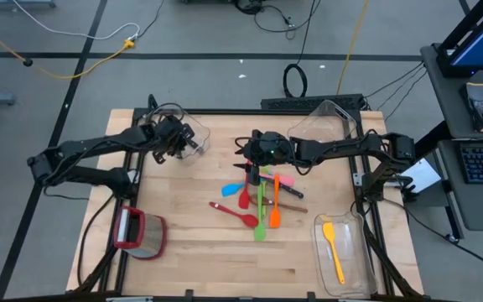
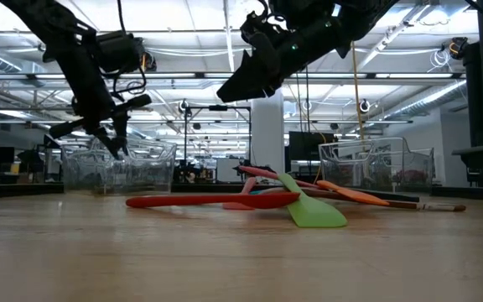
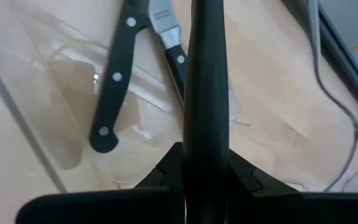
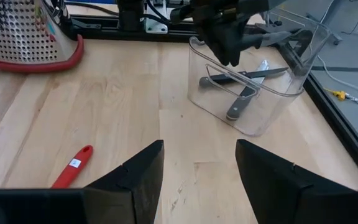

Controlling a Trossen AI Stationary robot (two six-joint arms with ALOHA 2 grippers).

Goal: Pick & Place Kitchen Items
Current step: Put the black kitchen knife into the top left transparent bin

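Clear plastic bin at the table's back-left holds two black-handled knives. Left gripper hovers over this bin, fingers closed on a black object. Right of the bin, near table centre, lies the utensil pile: red spoon, green spatula, orange spatula, blue and pink pieces. Right gripper hangs just behind the pile, fingers spread, empty. Farther right, a front-right bin contains a yellow spatula.
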